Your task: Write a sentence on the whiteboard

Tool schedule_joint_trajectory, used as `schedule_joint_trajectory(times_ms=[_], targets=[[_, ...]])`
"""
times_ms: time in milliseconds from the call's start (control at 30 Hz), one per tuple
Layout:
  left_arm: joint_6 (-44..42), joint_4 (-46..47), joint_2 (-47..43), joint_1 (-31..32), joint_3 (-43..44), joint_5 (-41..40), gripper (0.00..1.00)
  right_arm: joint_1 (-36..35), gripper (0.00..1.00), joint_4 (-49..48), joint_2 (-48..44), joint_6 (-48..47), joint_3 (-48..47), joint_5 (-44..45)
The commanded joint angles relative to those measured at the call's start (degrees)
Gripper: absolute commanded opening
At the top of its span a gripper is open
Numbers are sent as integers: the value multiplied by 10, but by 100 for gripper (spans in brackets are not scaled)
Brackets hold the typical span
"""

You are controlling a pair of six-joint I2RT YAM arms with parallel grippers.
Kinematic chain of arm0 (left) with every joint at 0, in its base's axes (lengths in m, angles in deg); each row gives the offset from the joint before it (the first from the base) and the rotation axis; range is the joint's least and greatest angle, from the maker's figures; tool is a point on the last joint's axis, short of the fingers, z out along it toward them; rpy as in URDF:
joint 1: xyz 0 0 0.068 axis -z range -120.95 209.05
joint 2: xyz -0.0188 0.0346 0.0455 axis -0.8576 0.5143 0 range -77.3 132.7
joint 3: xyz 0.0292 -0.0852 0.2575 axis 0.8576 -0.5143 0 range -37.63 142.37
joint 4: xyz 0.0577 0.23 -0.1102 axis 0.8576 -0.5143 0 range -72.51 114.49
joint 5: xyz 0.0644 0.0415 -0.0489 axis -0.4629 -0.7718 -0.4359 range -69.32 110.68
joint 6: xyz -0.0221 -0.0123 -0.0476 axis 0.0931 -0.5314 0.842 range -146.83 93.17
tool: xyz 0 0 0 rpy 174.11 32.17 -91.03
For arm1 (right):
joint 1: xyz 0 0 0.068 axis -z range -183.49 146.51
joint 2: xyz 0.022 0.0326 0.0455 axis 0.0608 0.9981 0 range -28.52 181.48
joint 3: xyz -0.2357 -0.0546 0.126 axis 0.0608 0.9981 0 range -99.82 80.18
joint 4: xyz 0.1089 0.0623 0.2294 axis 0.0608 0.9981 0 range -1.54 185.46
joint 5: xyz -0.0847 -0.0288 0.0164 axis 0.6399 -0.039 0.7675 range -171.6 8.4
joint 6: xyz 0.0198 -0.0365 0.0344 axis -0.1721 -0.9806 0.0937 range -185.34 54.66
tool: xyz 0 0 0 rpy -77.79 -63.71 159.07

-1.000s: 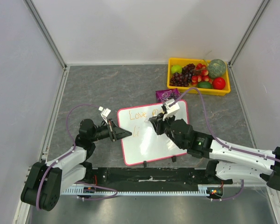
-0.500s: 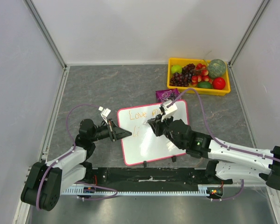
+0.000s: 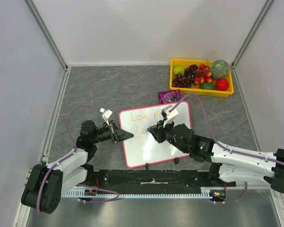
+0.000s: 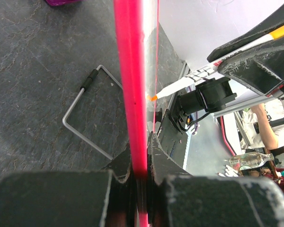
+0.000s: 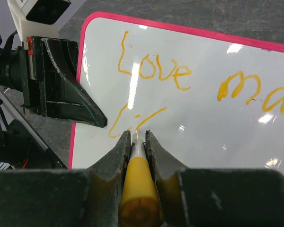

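The whiteboard [image 3: 149, 150], with a pink-red frame, lies tilted in the middle of the table. My left gripper [image 3: 128, 135] is shut on its left edge; the frame [image 4: 131, 90] runs between the fingers in the left wrist view. My right gripper [image 3: 152, 129] is shut on an orange marker [image 5: 138, 187] with its tip on the board [image 5: 217, 146]. The sentence [image 5: 154, 70] reads "Love ma" on the first line. Below it, "li" and a slanted stroke [image 5: 132, 120] end at the marker tip. The marker [image 4: 191, 78] also shows in the left wrist view.
A yellow tray [image 3: 199, 92] of fruit stands at the back right. A purple packet [image 3: 170, 96] lies just behind the board's far edge. A bent wire stand [image 4: 80, 118] lies on the table under the board. Grey walls close in the left, right and back.
My right gripper has moved left and towards me across the board with the marker, down to the second line. The left gripper and the board have not moved.
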Motion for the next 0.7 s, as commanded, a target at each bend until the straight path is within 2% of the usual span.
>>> schedule_joint_trajectory(times_ms=[0, 400, 667], targets=[[-105, -28, 5, 3, -3, -33, 2, 3, 0, 40, -6, 5, 27, -7], [-104, -25, 9, 3, -2, -33, 2, 2, 0, 31, -24, 8, 43, -58], [-105, -25, 10, 3, -2, -34, 2, 2, 0, 9, -53, 8, 8, -68]])
